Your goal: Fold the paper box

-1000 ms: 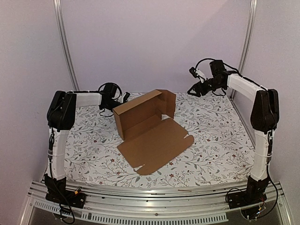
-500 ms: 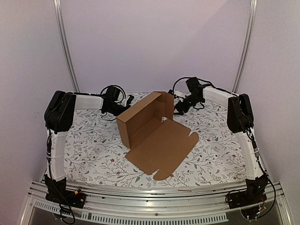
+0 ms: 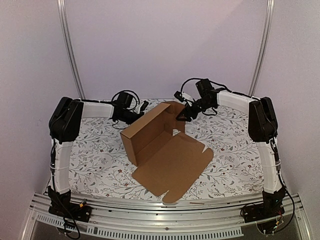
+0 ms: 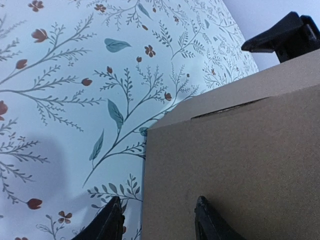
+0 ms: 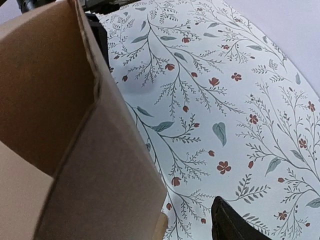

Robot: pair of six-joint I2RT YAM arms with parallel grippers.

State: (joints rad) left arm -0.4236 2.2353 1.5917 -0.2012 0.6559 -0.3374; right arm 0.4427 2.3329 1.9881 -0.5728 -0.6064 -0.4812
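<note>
Floral tabletop (image 3: 100, 155) from above: paper box (image 3: 165, 155) mid-frame, back wall up, lid flat toward the bottom edge. Left wrist adds: left fingers (image 4: 111, 222) spread, straddling a box corner, not clamped. Right wrist: one of the right fingers (image 5: 230, 222) shows beside a flap, grip unclear. I'd fold that flap inward slowly, wall braced.

1. The paper box (image 3: 150, 131) is plain brown cardboard, only half folded, and it sits at a slant.
2. Its long back wall and one end wall stand up.
3. Its big flap (image 3: 172, 167) lies flat in front.
</note>
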